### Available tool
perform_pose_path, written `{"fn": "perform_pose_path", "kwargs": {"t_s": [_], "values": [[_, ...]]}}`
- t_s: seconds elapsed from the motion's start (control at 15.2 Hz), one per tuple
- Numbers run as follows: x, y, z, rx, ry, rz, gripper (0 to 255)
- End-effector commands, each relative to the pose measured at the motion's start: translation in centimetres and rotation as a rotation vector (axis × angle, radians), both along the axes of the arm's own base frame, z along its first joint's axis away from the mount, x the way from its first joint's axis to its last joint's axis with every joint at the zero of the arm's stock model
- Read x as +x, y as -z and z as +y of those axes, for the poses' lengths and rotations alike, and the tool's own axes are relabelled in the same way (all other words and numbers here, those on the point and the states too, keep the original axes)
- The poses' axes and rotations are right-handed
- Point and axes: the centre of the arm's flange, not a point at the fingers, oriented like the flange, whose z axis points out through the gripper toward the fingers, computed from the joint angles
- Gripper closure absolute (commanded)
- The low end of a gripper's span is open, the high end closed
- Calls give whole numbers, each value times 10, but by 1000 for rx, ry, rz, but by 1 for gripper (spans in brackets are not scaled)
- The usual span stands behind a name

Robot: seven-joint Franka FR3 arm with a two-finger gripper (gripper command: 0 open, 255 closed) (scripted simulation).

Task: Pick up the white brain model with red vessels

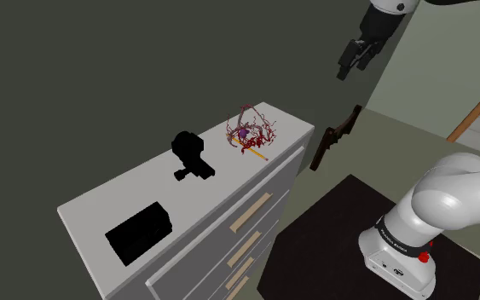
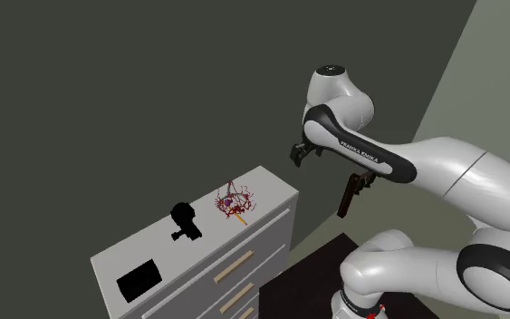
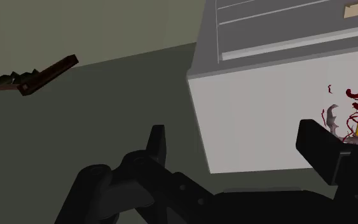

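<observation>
Gripper (image 1: 349, 66) hung in the upper right of the shoulder view, in the air above and to the right of the dresser's (image 1: 135, 187) far corner, well apart from everything on it. Jaws were spread wide; in the wrist view the two fingers (image 3: 157, 145) stood far apart with nothing clasped between them. Brain model (image 1: 250, 132) sat on the dresser top near that far corner, about centre frame in the shoulder view. It was a tangle of red vessels with pale grey bits and a purple spot. In the second exterior view it sat just left of centre. In the wrist view it showed just past one finger, not touching it. A yellow pencil (image 1: 256, 154) poked out of the tangle toward the drawer side. A black blocky object (image 1: 191, 155) stood to the model's left, apart from it. A flat black box (image 1: 138, 232) lay at lower left. A brown gun-shaped object (image 1: 333, 136) showed right of the dresser, below the gripper. The dark stand (image 1: 332, 222) and the white arm (image 1: 459, 192) were at lower right.
</observation>
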Motion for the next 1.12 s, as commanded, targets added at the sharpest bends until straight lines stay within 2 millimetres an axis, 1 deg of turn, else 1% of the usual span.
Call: {"fn": "perform_pose_path", "kwargs": {"t_s": [0.0, 1.06], "values": [[0, 0, 0, 0, 0, 0, 0], [109, 59, 177, 38, 121, 102, 0]]}}
